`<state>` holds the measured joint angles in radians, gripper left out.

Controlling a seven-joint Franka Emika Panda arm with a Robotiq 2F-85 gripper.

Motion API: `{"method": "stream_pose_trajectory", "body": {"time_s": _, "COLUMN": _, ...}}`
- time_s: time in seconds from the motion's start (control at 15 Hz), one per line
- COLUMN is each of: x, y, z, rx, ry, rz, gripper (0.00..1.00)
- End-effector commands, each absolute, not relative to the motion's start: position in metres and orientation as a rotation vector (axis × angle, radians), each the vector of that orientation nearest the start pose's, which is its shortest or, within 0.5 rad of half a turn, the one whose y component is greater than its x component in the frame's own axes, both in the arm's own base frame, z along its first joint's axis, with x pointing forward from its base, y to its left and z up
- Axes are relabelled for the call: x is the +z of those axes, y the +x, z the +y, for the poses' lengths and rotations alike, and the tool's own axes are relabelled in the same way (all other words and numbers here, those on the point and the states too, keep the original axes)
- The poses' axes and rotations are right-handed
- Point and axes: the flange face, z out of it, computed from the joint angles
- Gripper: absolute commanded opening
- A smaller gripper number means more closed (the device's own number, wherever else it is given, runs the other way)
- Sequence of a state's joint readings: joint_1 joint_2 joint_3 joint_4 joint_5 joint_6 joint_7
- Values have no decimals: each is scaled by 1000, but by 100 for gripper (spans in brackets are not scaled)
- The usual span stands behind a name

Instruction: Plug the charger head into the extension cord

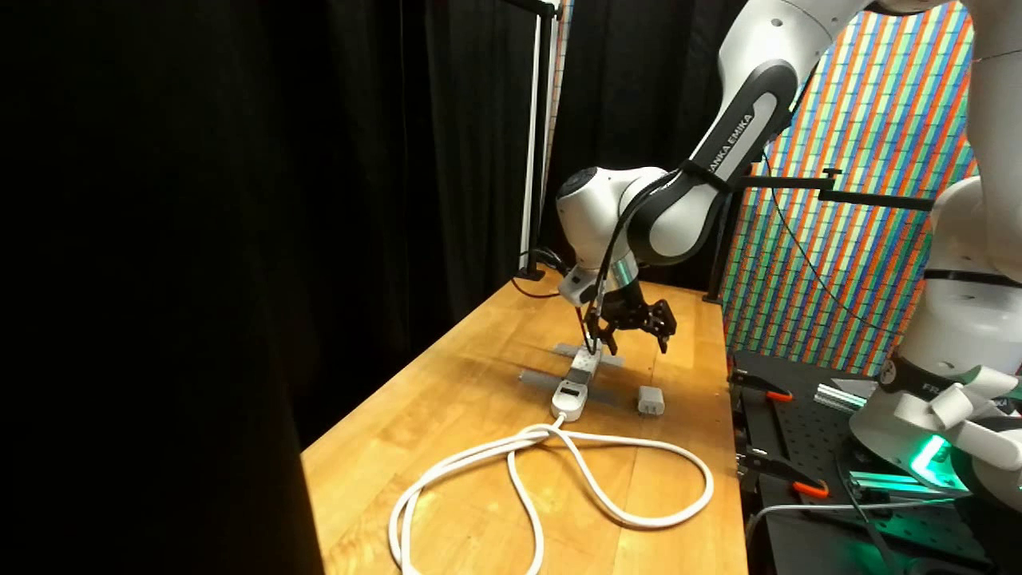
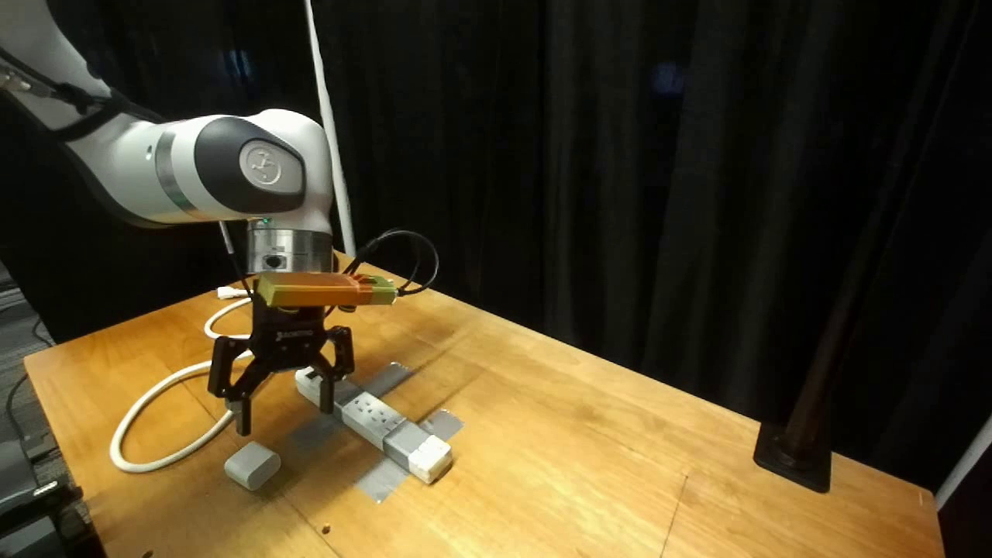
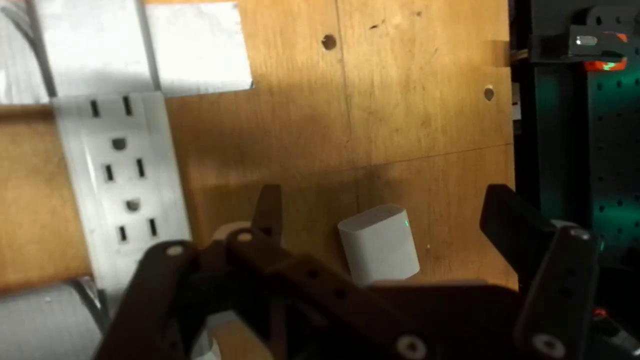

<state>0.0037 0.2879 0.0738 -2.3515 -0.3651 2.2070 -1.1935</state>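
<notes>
The charger head (image 1: 651,401) is a small white rounded block lying on the wooden table, beside the extension cord. It also shows in an exterior view (image 2: 253,466) and in the wrist view (image 3: 385,250). Two small dark marks show on one end. The extension cord is a long white socket strip (image 2: 372,415) with a thick looped cable (image 1: 709,489). In the wrist view its outlets (image 3: 162,165) are at the left. My gripper (image 3: 381,202) is open and empty, pointing down above the table. In the wrist view the charger head lies between its fingers, with its lower part hidden by the gripper.
Grey tape strips (image 2: 381,479) cross the socket strip and the table (image 2: 581,449). A black stand base (image 2: 792,465) stands on the table. Black clamps with orange tips (image 1: 810,489) are along the table edge. A dark plate with the robot base (image 1: 918,407) is beside the table.
</notes>
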Motion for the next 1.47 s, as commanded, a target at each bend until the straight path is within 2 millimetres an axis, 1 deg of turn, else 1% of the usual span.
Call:
{"method": "stream_pose_trajectory", "body": {"time_s": 0.0, "x": 178, "y": 469, "z": 24, "rx": 618, "ry": -1927, "rz": -2273, "gripper": 100}}
{"method": "stream_pose_trajectory", "body": {"time_s": 0.2, "x": 172, "y": 463, "z": 21, "rx": 563, "ry": -1723, "rz": -2348, "gripper": 100}}
{"method": "stream_pose_trajectory", "body": {"time_s": 0.33, "x": 169, "y": 453, "z": 24, "rx": 571, "ry": -1569, "rz": -2352, "gripper": 100}}
{"method": "stream_pose_trajectory", "body": {"time_s": 0.4, "x": 169, "y": 459, "z": 21, "rx": 598, "ry": -1688, "rz": -2337, "gripper": 100}}
{"method": "stream_pose_trajectory", "body": {"time_s": 0.53, "x": 166, "y": 454, "z": 23, "rx": 590, "ry": -1616, "rz": -2347, "gripper": 100}}
{"method": "stream_pose_trajectory", "body": {"time_s": 0.67, "x": 165, "y": 453, "z": 24, "rx": 589, "ry": -1598, "rz": -2353, "gripper": 100}}
{"method": "stream_pose_trajectory", "body": {"time_s": 0.73, "x": 169, "y": 449, "z": 23, "rx": 562, "ry": -1575, "rz": -2380, "gripper": 100}}
{"method": "stream_pose_trajectory", "body": {"time_s": 0.8, "x": 168, "y": 446, "z": 23, "rx": 537, "ry": -1532, "rz": -2420, "gripper": 100}}
{"method": "stream_pose_trajectory", "body": {"time_s": 1.0, "x": 157, "y": 434, "z": 24, "rx": 437, "ry": -1488, "rz": -2486, "gripper": 100}}
{"method": "stream_pose_trajectory", "body": {"time_s": 1.27, "x": 142, "y": 420, "z": 20, "rx": 312, "ry": -1486, "rz": -2552, "gripper": 100}}
{"method": "stream_pose_trajectory", "body": {"time_s": 1.4, "x": 140, "y": 414, "z": 19, "rx": 269, "ry": -1558, "rz": -2542, "gripper": 100}}
